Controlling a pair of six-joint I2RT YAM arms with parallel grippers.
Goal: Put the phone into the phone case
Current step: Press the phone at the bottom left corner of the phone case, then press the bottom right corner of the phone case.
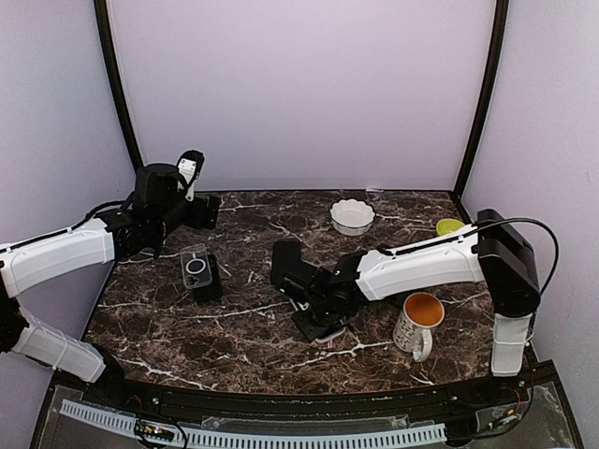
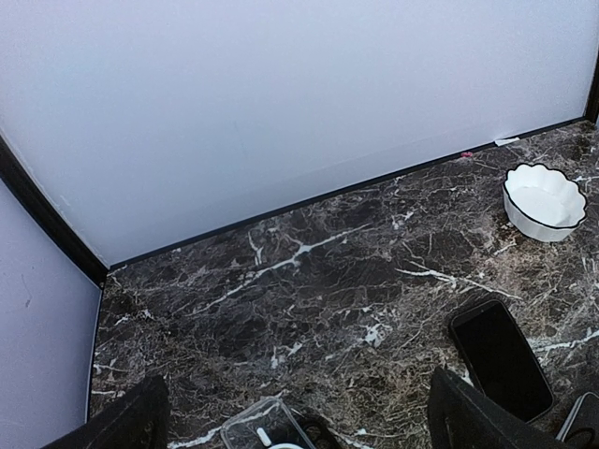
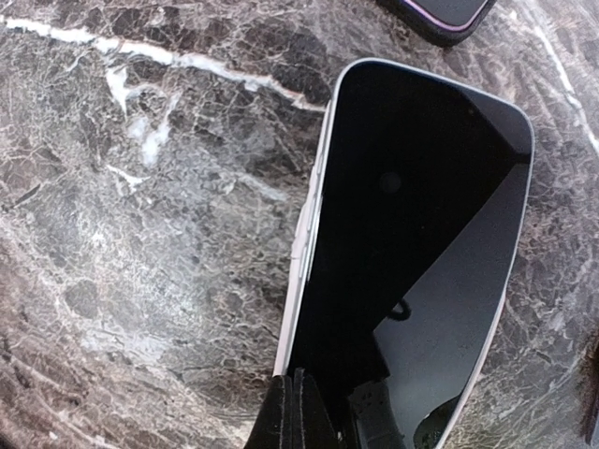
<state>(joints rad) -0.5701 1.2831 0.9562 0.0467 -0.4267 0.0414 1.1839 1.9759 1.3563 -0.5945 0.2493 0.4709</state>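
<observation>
At mid-table: my right gripper (image 3: 298,407), fingers pressed together at the white-edged, black-screened phone (image 3: 412,234).
Left gripper (image 2: 295,421): spread wide, empty.
Clear plastic phone case (image 1: 194,267): well apart, unfilled.
Left, I judge: carry, insert.

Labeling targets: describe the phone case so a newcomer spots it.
On the dark marble table, look at the left half, away from the phone in the right hand. The case lies flat there: see-through, with a white ring, beside a black slab.
</observation>
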